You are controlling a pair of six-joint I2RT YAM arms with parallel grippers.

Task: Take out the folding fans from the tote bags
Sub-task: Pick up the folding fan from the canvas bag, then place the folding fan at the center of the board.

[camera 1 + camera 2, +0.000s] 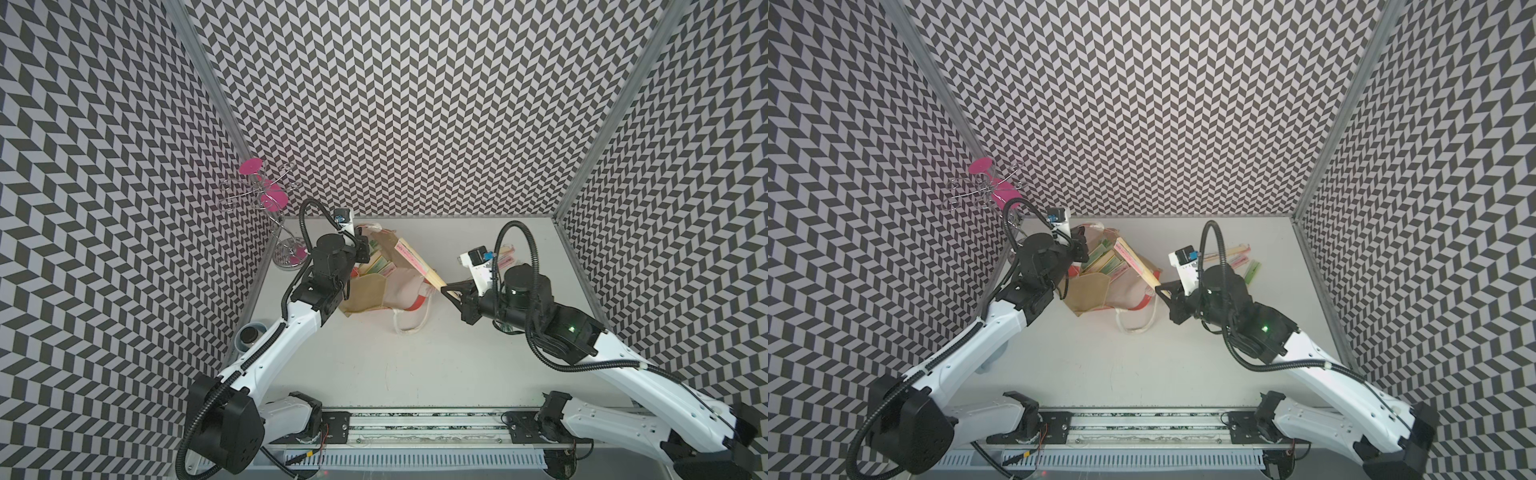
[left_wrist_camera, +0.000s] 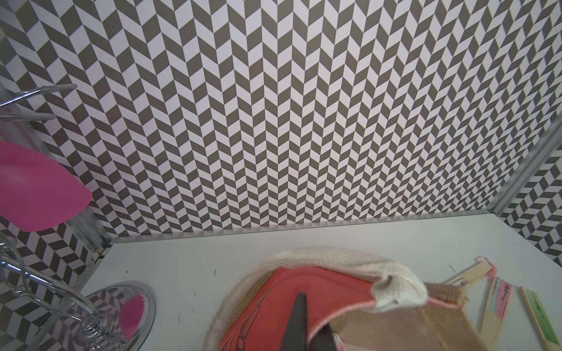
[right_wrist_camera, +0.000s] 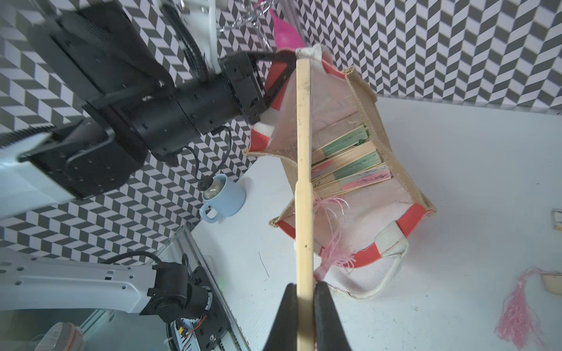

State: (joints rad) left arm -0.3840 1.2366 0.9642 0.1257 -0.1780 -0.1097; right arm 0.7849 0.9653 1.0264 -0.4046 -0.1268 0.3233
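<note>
Between the two black fingers of the right claw (image 3: 305,288) sits the bamboo end of one closed fan (image 3: 303,136). The fingers press narrowly on it from both sides. A pink tassel (image 3: 331,255) hangs beside the held end. From the claw, the fan stretches across the open mouth of the tote bag (image 3: 398,170), and in both top views its far end is over that mouth.

The left claw (image 3: 282,67) is closed tight on the red-orange rim of the bag at the far side, and this edge stands raised. Inside the bag, other fans (image 3: 349,164) lie stacked together, showing pink and green paper. One white rope handle (image 3: 392,273) of the bag rests on the pale surface (image 3: 471,182).

Behind the right arm, a few loose fans (image 1: 1246,262) lie on the surface, well apart from the bag. A blue mug (image 3: 223,197) stands near the left wall, beside the left arm. A chrome wire stand (image 1: 270,199) with pink discs is in the far left corner.
</note>
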